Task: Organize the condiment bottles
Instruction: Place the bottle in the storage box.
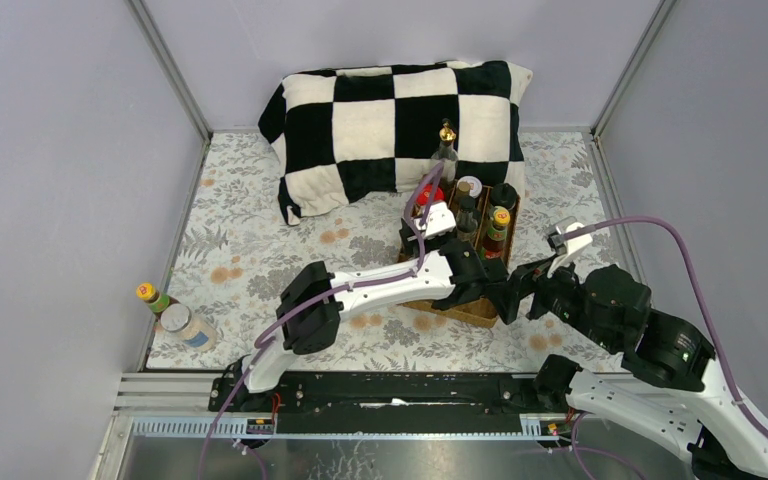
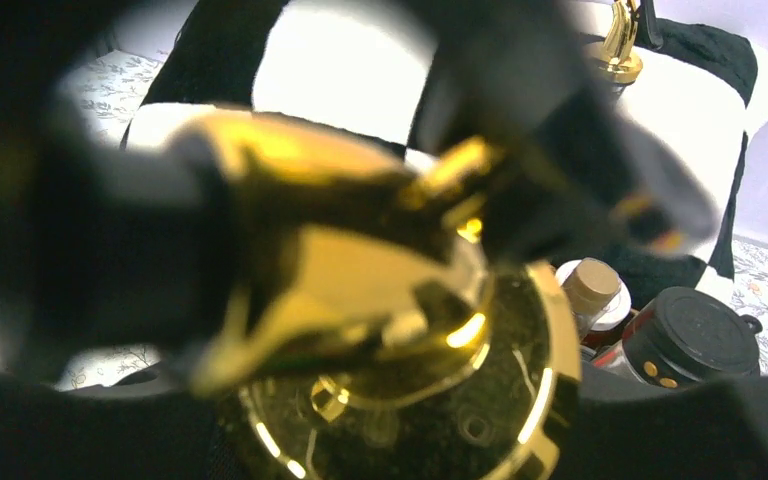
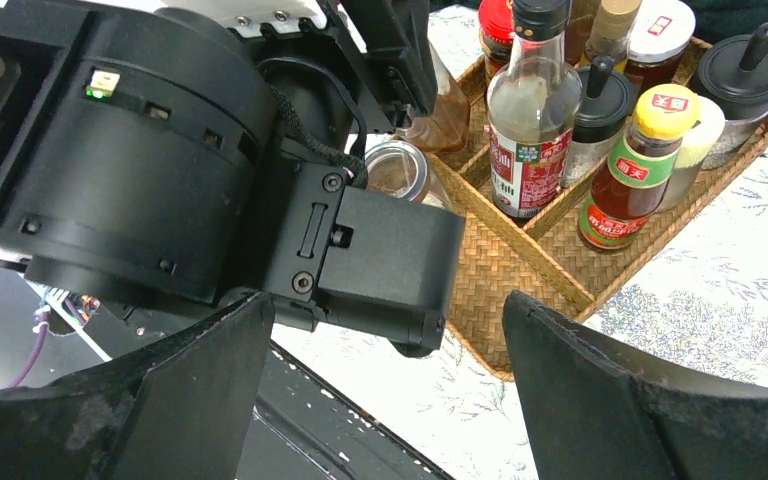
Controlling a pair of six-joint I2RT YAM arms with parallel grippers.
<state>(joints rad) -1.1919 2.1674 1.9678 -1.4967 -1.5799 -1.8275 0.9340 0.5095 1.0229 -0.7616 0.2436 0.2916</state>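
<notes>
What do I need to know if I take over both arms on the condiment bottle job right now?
Left gripper: closed on the top of a gold-topped bottle at the wicker tray; it looks gripped.
Right gripper: open, empty, by the tray's near corner.
Done: several bottles stand in the tray; a second gold-topped bottle stands at its far end.
Left: a yellow-capped bottle and a pale-lidded jar at the table's left edge, outside the tray.
</notes>
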